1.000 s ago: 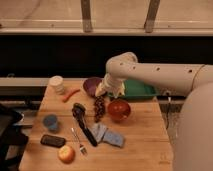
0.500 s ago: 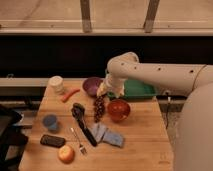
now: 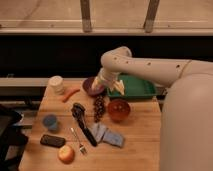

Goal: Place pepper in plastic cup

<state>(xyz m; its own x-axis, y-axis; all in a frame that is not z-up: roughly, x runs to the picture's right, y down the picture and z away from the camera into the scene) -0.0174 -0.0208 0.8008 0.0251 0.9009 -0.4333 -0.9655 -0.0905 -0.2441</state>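
The gripper (image 3: pixel 107 85), jaws apart and empty, hangs by the purple bowl (image 3: pixel 90 86). Best to reach left and pinch the pepper (image 3: pixel 70 94) mid-body

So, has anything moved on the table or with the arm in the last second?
Only the arm moved a little. The gripper still hangs by the purple bowl at the back of the wooden table. The slim orange-red pepper lies untouched beside the cream cup, and the small blue-grey plastic cup stays near the left edge.
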